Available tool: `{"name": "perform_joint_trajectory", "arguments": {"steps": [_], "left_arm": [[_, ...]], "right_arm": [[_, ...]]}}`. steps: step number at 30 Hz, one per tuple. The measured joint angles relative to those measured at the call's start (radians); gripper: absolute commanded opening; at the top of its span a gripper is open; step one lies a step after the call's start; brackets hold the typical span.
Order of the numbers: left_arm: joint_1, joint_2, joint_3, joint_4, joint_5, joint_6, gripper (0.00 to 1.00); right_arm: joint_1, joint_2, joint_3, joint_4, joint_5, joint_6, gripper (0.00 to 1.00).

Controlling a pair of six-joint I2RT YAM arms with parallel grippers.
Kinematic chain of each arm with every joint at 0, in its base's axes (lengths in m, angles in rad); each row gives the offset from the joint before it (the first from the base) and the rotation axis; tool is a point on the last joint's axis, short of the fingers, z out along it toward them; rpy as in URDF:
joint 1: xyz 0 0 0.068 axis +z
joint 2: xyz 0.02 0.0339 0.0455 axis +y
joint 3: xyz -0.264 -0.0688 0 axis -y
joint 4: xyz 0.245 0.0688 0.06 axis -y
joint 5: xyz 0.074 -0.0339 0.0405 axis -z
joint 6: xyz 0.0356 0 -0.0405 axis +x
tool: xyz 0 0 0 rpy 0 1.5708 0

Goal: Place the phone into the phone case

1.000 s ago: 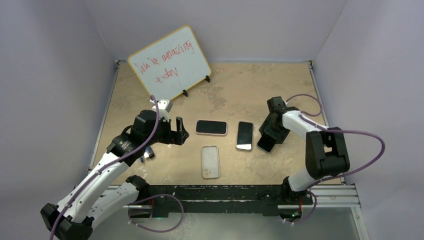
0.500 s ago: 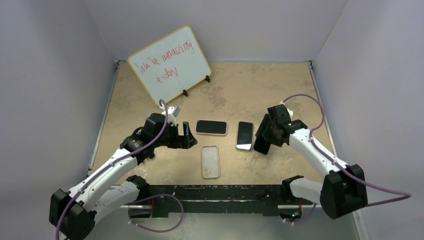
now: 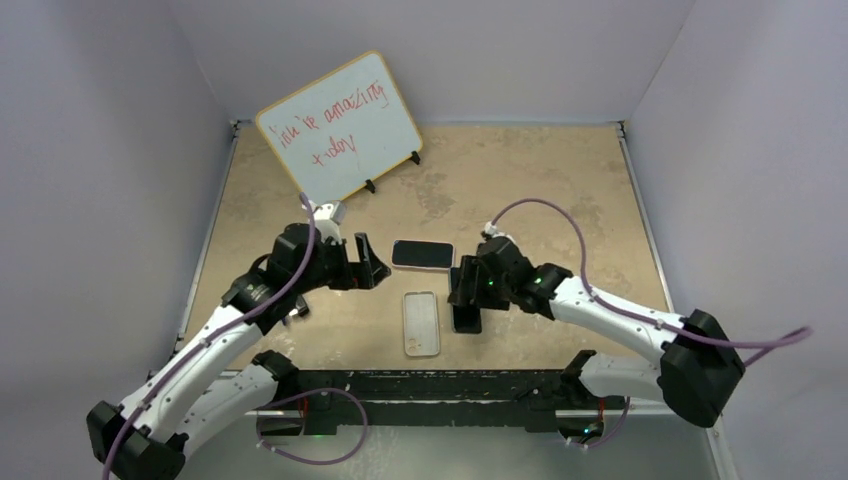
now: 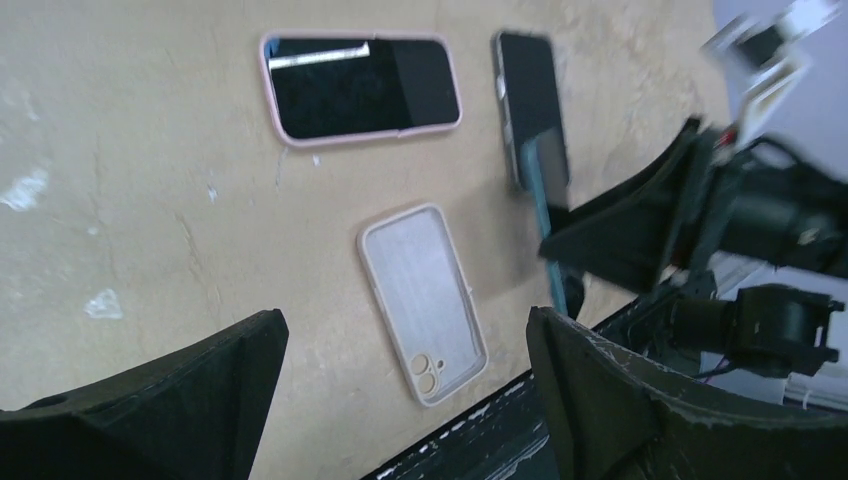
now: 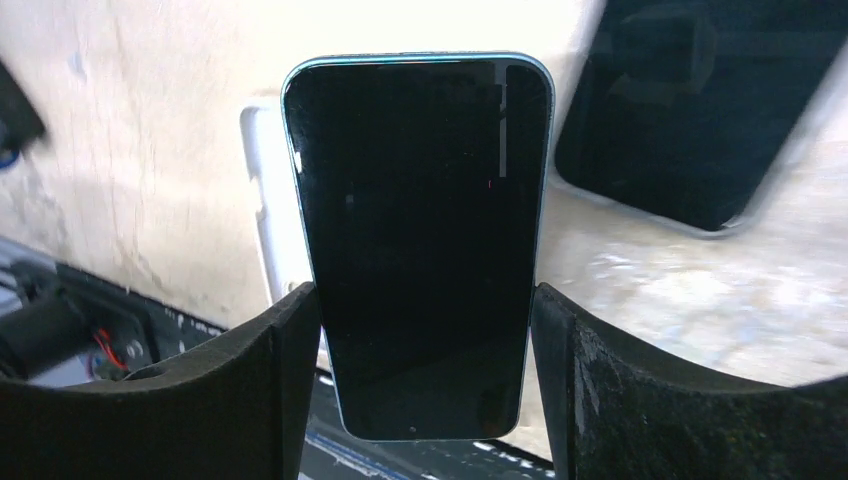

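My right gripper [image 3: 466,292] is shut on a dark phone with a teal edge [image 5: 420,240] and holds it by its long sides above the table, just right of the empty case. The phone also shows in the top view [image 3: 466,312] and in the left wrist view [image 4: 547,185]. The empty whitish phone case [image 3: 421,322] lies open side up near the front edge. It also shows in the left wrist view [image 4: 422,290] and peeks out behind the phone in the right wrist view [image 5: 262,190]. My left gripper [image 3: 366,266] is open and empty, left of the case and above the table [image 4: 405,318].
A phone in a pink case [image 3: 422,254] lies face up behind the empty case. Another dark phone [image 4: 528,90] lies to its right, under my right arm in the top view. A whiteboard [image 3: 340,125] stands at the back left. A black rail [image 3: 450,385] runs along the front edge.
My right gripper has swung left with the dark phone, from the right side to just right of the empty case. My left gripper moved a little right, then slightly back.
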Motion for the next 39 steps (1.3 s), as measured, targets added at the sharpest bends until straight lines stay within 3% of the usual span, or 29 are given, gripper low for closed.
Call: {"name": "perform_joint_trajectory", "arguments": {"steps": [5, 14, 25, 39], "left_arm": [[0.000, -0.079, 0.114, -0.060, -0.077, 0.025, 0.94], [0.000, -0.114, 0.123, -0.156, -0.138, 0.028, 0.94], [0.000, -0.163, 0.123, -0.205, -0.187, 0.028, 0.95], [0.000, -0.157, 0.121, -0.209, -0.195, 0.035, 0.95]], "right_arm": [[0.162, 0.103, 0.036, 0.068, 0.012, 0.047, 0.46], [0.364, 0.314, 0.142, 0.204, 0.088, 0.150, 0.48], [0.392, 0.416, 0.175, 0.223, 0.159, 0.201, 0.51], [0.410, 0.424, 0.192, 0.172, 0.207, 0.242, 0.62]]}}
